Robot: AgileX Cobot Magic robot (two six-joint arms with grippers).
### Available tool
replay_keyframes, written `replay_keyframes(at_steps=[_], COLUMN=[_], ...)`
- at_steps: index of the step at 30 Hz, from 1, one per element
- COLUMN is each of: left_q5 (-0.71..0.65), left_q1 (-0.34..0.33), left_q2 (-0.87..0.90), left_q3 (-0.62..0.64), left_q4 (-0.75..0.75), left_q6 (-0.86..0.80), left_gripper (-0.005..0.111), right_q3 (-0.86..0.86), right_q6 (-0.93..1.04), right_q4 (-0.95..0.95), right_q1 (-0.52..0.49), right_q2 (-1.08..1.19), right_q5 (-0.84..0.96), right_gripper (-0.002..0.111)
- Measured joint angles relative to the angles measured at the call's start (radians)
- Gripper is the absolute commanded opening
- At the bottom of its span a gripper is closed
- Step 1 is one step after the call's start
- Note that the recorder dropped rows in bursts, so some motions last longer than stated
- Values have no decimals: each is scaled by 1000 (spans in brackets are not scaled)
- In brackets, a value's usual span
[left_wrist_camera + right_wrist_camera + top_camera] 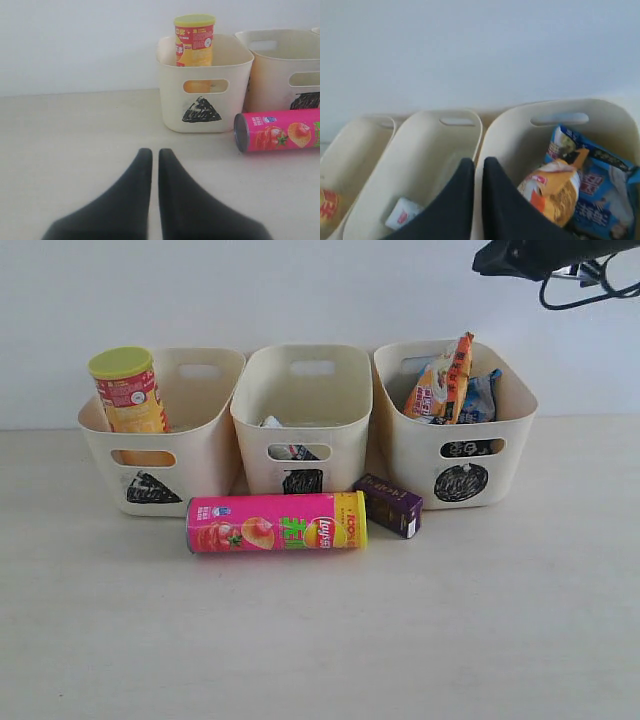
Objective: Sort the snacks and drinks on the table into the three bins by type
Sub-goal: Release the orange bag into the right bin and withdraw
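The pink chip tube [276, 522] lies on its side before the bins, with the dark purple carton [388, 505] at its right end. The yellow tube [128, 391] stands in the triangle bin [205, 445]. The white-and-blue carton [285, 440] lies in the square bin [345, 430]. In the circle bin [515, 440] are the orange bag [443, 380] and blue-and-black bag [480, 395]. My left gripper [151, 154] is shut and empty, well above the table short of the triangle bin [170, 100]. My right gripper [474, 162] is shut and empty, high above the right part of the circle bin.
A white wall stands directly behind the bins. Part of the right arm [540, 255] shows at the top right of the exterior view. Pale tabletop [320, 640] stretches in front of the pink tube.
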State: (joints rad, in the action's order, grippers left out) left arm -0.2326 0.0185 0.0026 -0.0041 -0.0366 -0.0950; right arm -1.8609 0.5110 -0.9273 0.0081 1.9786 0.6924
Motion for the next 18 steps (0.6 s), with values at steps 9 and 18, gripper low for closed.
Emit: replay_keyframes(at_steps=[9, 18], left_q5=[0, 0], left_q1=[0, 0], left_q2=[0, 0], left_q3=[0, 0], left_q4=[0, 0], left_q6=[0, 0], left_gripper=[4, 4], right_q3=[189, 715], right_q6=[-179, -165], right_q4=[273, 307], right_q1=[-6, -6], right_q2=[-218, -766], right_q5=[161, 2], right_gripper=[0, 0])
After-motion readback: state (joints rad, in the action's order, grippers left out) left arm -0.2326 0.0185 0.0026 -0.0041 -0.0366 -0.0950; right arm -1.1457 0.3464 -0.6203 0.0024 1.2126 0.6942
